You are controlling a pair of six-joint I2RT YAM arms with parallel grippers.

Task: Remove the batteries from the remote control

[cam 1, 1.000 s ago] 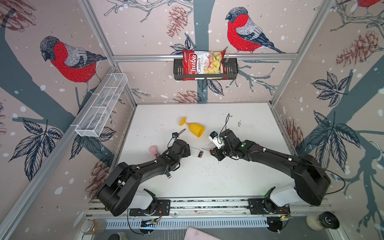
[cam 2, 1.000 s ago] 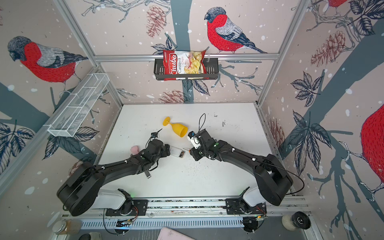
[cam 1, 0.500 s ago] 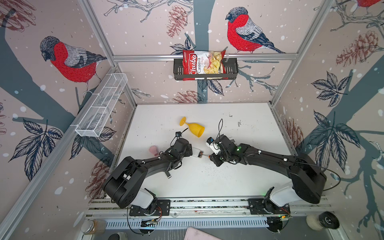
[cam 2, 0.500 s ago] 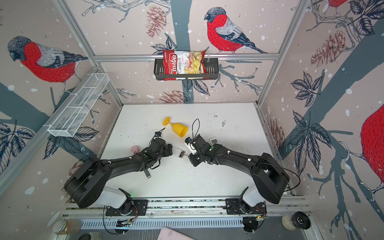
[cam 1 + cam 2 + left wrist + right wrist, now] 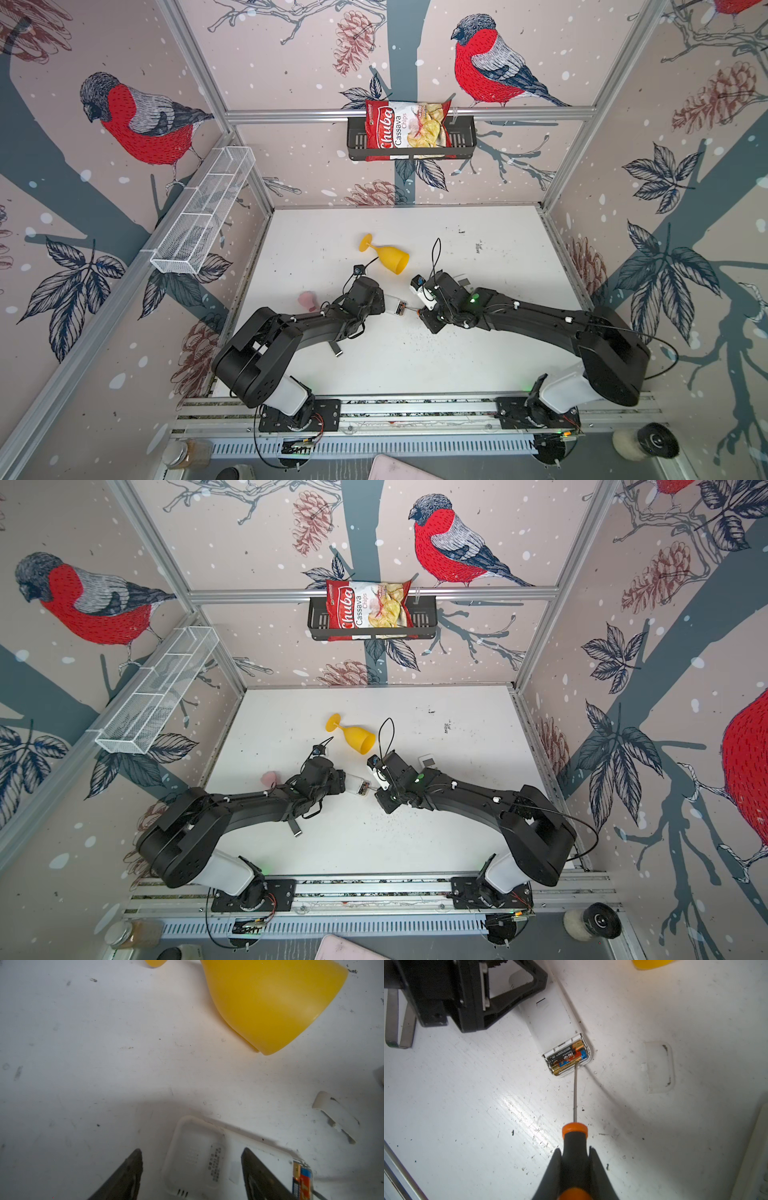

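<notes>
Screwdriver (image 5: 574, 1129), thin metal shaft, gripped by right hand (image 5: 574, 1149), touches cylindrical batteries (image 5: 568, 1057); left hand (image 5: 191, 1149) spread astride smooth remote (image 5: 550, 1016).

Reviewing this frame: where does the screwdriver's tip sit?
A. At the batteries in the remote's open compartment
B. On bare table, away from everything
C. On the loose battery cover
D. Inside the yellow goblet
A: in the right wrist view the screwdriver, clamped in the right gripper, runs its shaft to the batteries in the open end of the remote; the cover lies apart.
</notes>
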